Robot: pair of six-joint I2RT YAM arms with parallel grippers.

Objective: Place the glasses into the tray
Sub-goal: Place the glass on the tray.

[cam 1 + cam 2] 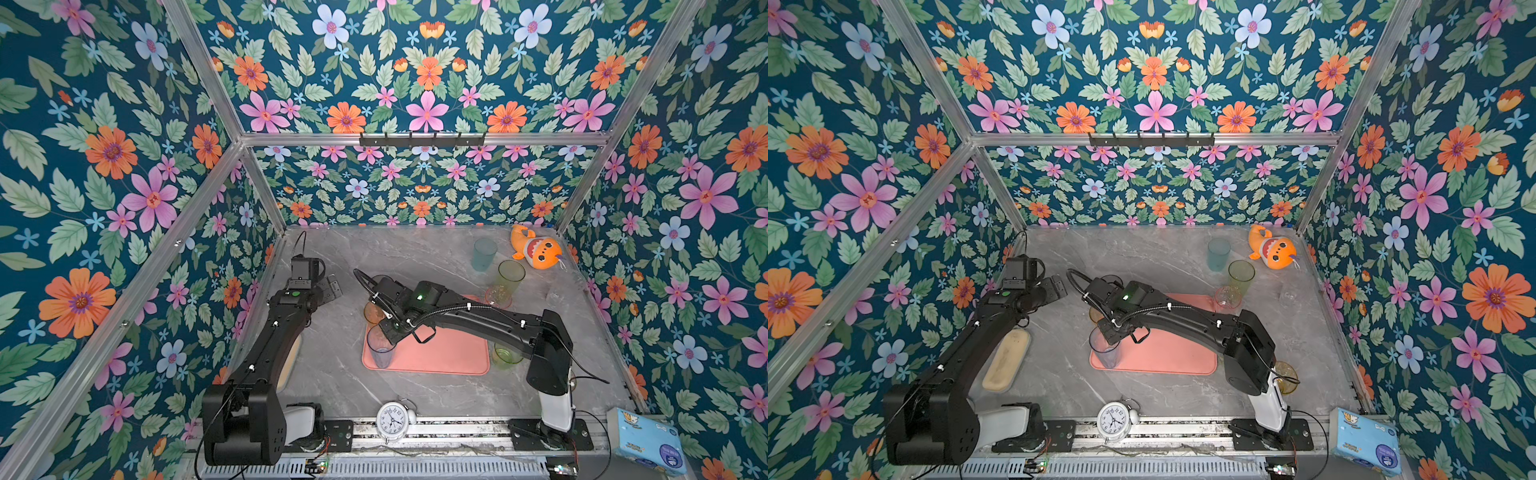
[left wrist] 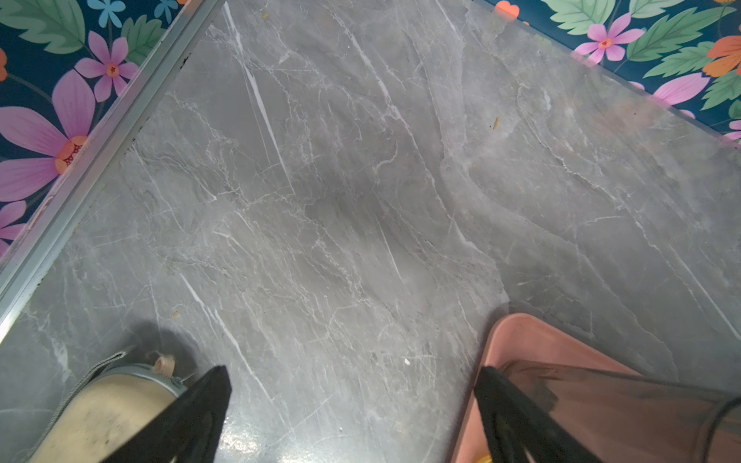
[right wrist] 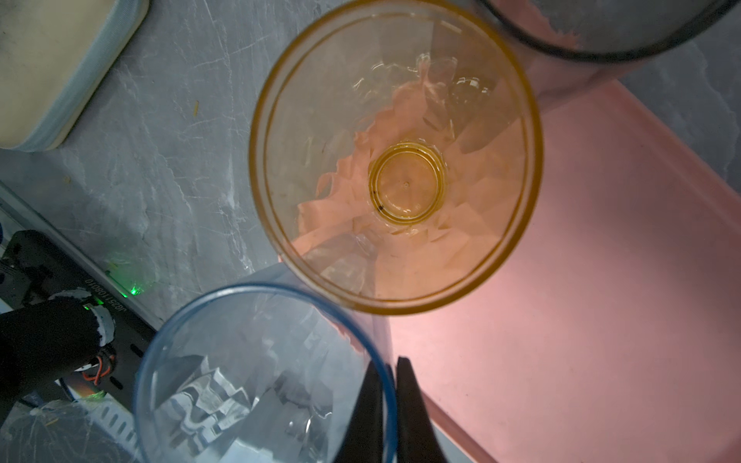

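Observation:
The salmon-pink tray (image 1: 449,353) lies mid-table. My right gripper (image 3: 387,401) is shut on the rim of a blue glass (image 3: 248,381), one finger inside and one outside; this glass (image 1: 381,351) is upright at the tray's front left corner. An amber glass (image 3: 395,160) stands at the tray's left edge, and a grey glass (image 3: 601,32) just behind it. My left gripper (image 2: 353,401) is open over bare table left of the tray, holding nothing. Far right stand a teal glass (image 1: 484,253), a green glass (image 1: 510,276), a short pink glass (image 1: 497,297) and a clear glass (image 1: 1287,296). A short yellow-green glass (image 1: 505,356) sits under my right arm.
A cream pouch (image 1: 1007,361) lies by the left wall under my left arm. A white alarm clock (image 1: 392,419) stands at the front edge. An orange plush shark (image 1: 536,247) lies in the back right corner. A blue tissue pack (image 1: 646,442) sits front right.

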